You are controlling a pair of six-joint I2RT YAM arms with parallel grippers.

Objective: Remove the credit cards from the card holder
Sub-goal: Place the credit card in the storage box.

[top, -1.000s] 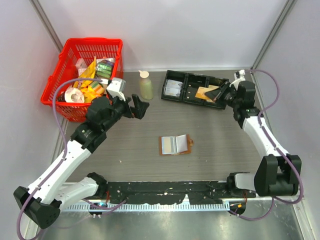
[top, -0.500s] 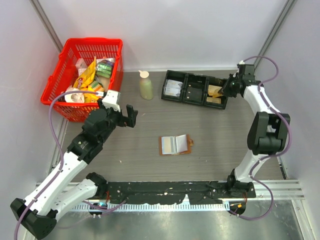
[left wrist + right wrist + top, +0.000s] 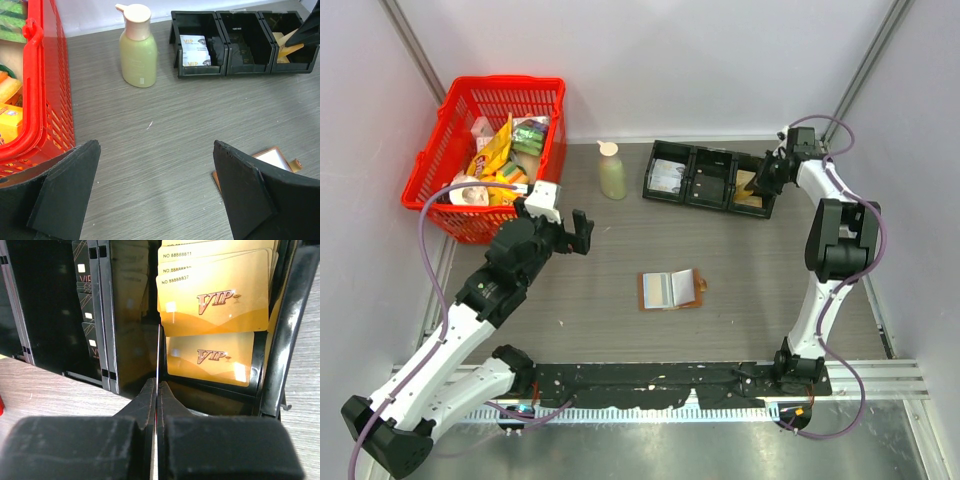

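The card holder (image 3: pixel 670 290) lies open on the table's middle, brown with pale inner panels; its corner (image 3: pixel 274 157) shows in the left wrist view behind my finger. My right gripper (image 3: pixel 761 181) is at the right compartment of the black tray (image 3: pixel 692 196). In the right wrist view this gripper (image 3: pixel 157 390) is shut on a thin credit card (image 3: pixel 158 347) seen edge-on. Several gold credit cards (image 3: pixel 215 295) lie in that compartment. My left gripper (image 3: pixel 582 232) is open and empty, up-left of the card holder; the left wrist view shows it (image 3: pixel 155 192) above bare table.
A red basket (image 3: pixel 440 135) of packets stands at the back left, close to my left arm. A pale green bottle (image 3: pixel 611 172) stands left of the tray. The left tray compartment holds a silver card (image 3: pixel 194 44). Walls close in on both sides.
My right gripper has moved with the card from above the tray down to its right compartment, the arm swinging back. My left gripper has pulled back a little to the left.
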